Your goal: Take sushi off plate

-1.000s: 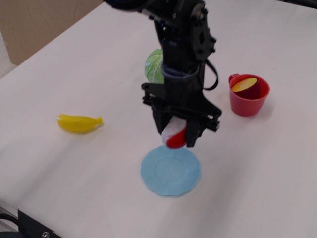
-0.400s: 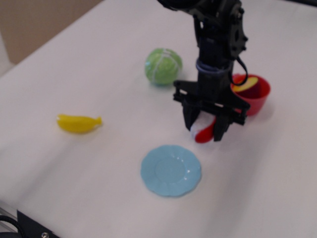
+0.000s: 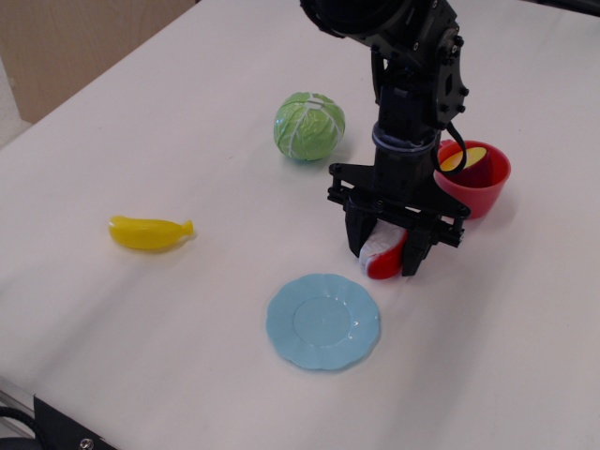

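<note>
A matte black arm is seen, built of blocky jointed segments studded with small screws. A bluish-grey ring is fitted around the wrist, and a black cable is looped beside it. The gripper (image 3: 385, 255) is formed by a wide black crossbar with 2 short black fingers (image 3: 413, 253).

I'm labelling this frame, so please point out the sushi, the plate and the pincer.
sushi (image 3: 382, 261): main camera view, on its red and white body showing between the fingers.
plate (image 3: 322, 322): main camera view, on its bare light-blue centre.
pincer (image 3: 384, 255): main camera view, midway between the fingertips, closed on the sushi.
</note>
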